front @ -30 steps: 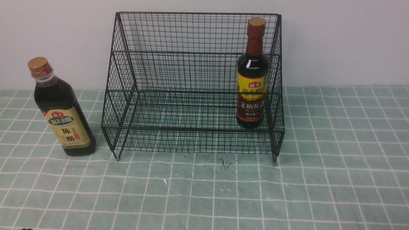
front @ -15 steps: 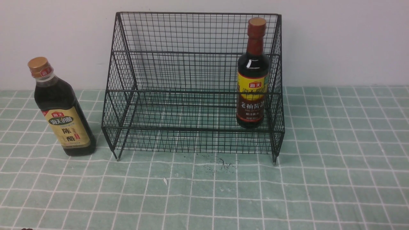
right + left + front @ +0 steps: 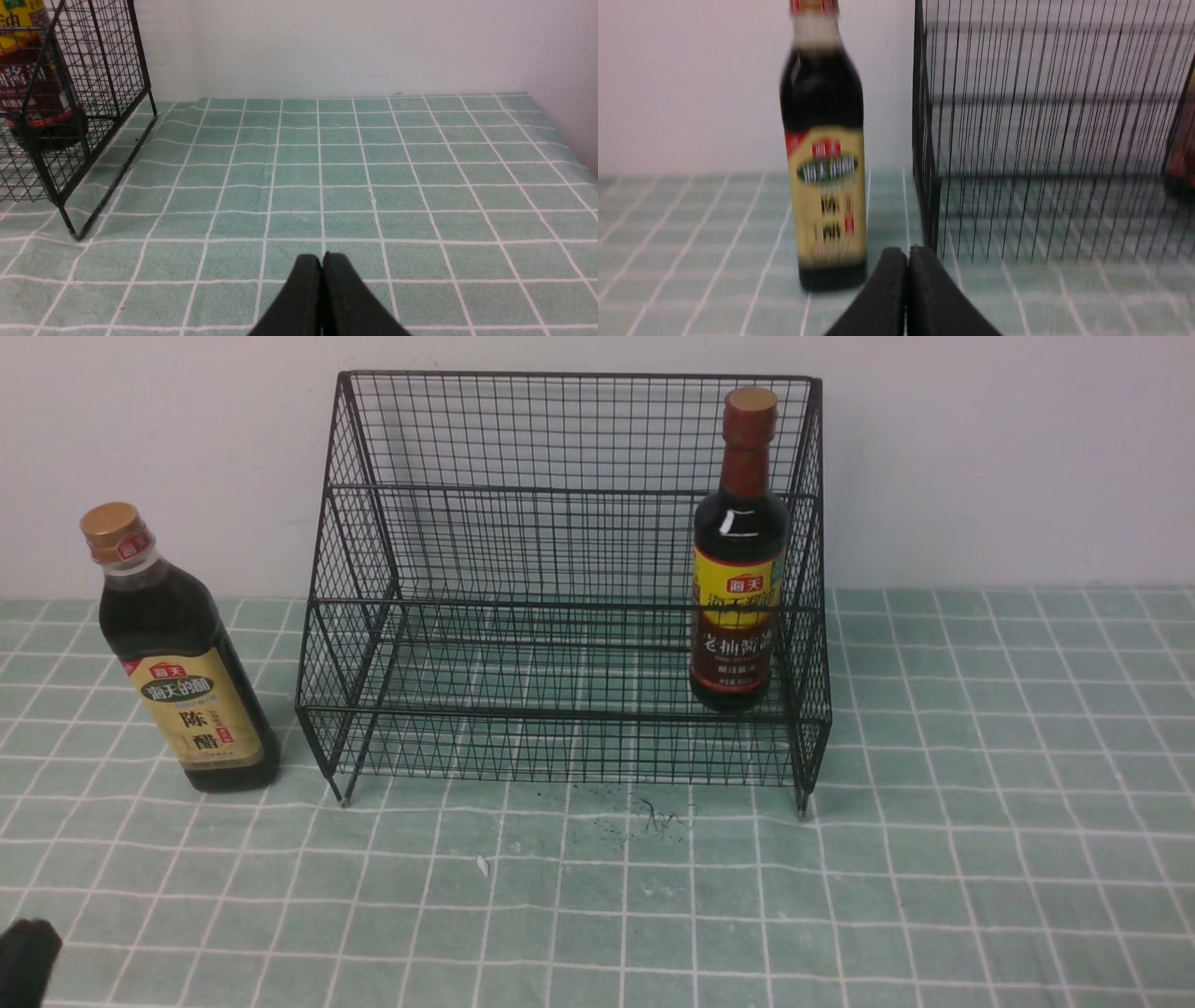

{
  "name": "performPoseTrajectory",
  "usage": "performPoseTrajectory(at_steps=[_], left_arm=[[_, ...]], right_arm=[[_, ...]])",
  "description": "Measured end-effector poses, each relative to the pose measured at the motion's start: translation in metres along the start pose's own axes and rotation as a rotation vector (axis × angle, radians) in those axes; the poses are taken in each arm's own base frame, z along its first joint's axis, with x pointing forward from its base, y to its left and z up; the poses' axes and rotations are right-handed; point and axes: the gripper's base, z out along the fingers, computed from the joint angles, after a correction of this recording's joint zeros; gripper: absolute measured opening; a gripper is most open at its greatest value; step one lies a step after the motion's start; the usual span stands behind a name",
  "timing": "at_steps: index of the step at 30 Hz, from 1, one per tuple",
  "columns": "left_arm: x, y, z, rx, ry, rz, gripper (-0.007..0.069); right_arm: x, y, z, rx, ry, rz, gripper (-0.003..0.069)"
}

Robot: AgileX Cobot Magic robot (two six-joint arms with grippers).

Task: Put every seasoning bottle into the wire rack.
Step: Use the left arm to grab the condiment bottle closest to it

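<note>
Left arm (image 3: 26, 957) has newly appeared at front view's lower-left corner.

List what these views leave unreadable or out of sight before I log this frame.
Left wrist view: the gold-cap bottle has its cap cut by the top edge and its label blurred; the red-cap bottle is a sliver at the frame edge.
Right wrist view: that bottle's neck and cap are out of frame; wire rack mesh crosses its label.
Front view: right gripper absent; left gripper only a dark tip in the corner, jaws unreadable.
</note>
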Motion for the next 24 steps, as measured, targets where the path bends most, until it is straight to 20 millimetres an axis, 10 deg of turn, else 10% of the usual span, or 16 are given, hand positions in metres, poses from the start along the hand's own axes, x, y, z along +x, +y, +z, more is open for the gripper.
performPoseTrajectory(at_steps=[11,16,24], left_arm=[[-0.045,0.0,0.006,-0.023,-0.373,0.042,-0.0013],[-0.067,-0.001,0.039,-0.035,-0.259,0.049,0.0027],[-0.097,0.005,0.115,-0.117,-0.219,-0.041,0.0293]], right_arm=[[0.0,0.0,0.0,0.0,0.0,0.001,-0.0012],[0.0,0.0,0.0,0.0,0.0,0.001,-0.0012],[0.0,0.0,0.0,0.0,0.0,0.001,-0.0012]])
